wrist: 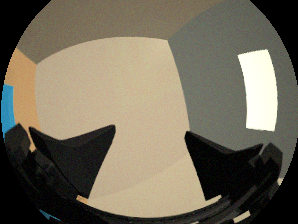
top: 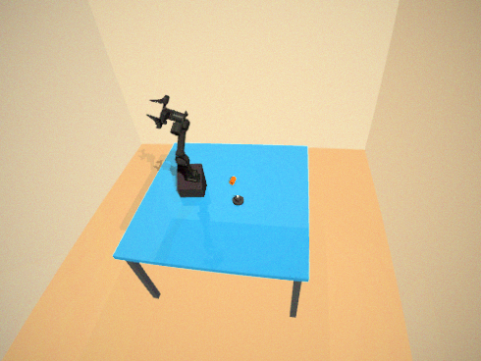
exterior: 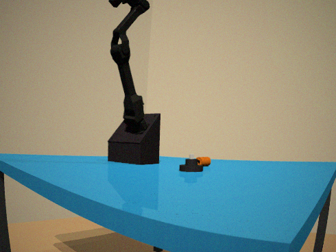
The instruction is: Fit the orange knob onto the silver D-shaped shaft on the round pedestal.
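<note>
The orange knob (top: 233,180) (exterior: 204,161) lies on its side on the blue table. In the exterior view a dark spot, perhaps its hole, shows at its left end, beside the pedestal. The round black pedestal (top: 239,202) (exterior: 190,168) stands upright near the knob, with the short silver shaft (top: 238,196) (exterior: 191,157) pointing up from it. The shaft's flat side is too small to tell. My gripper (top: 149,108) (wrist: 151,132) is open and empty, high above the table and left of the knob and pedestal in the top view. Its fingers are out of frame in the exterior view.
The arm's dark base block (top: 191,188) (exterior: 124,151) stands on the blue table (top: 265,245) (exterior: 240,205), left of the knob and pedestal in the top and exterior views. The wrist view faces the walls, with a bright panel (wrist: 261,90) at right and a sliver of table at left.
</note>
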Tool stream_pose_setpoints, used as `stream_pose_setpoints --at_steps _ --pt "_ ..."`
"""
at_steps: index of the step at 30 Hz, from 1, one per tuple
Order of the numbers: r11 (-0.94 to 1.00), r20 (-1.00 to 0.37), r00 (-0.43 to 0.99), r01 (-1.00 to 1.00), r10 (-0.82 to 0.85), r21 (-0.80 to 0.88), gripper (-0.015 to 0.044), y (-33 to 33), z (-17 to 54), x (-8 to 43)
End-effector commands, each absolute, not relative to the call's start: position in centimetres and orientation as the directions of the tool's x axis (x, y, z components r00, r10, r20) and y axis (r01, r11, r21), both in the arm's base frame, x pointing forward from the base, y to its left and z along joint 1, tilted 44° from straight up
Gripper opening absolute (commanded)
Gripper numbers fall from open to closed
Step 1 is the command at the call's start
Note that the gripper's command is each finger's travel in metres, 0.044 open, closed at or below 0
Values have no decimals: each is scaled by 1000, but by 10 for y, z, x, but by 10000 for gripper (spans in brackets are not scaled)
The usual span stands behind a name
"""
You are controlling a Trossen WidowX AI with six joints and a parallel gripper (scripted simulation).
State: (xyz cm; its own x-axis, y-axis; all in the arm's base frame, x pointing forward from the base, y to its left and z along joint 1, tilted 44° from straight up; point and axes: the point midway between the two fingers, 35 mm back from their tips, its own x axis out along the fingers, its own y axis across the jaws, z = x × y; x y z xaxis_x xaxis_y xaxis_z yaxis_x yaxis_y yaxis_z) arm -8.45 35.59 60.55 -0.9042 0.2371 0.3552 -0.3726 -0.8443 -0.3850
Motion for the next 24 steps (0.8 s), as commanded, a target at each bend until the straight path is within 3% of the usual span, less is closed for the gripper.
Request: stream_pose_setpoints --at_steps 1,2,4,12,17,24 --pt "-836 364 -898 -387 246 -390 426 358 605 -82" --pt "-809 389 -879 -430 275 -401 440 366 605 -73" --pt "-775 451 -782 -576 430 -260 440 417 585 -35" --pt "-593 457 -550 -803 699 -61 440 494 526 44" --pt "-391 353 -332 -914 875 110 440 538 461 112" --pt "-49 94 -27 -968 995 246 440 564 352 202"
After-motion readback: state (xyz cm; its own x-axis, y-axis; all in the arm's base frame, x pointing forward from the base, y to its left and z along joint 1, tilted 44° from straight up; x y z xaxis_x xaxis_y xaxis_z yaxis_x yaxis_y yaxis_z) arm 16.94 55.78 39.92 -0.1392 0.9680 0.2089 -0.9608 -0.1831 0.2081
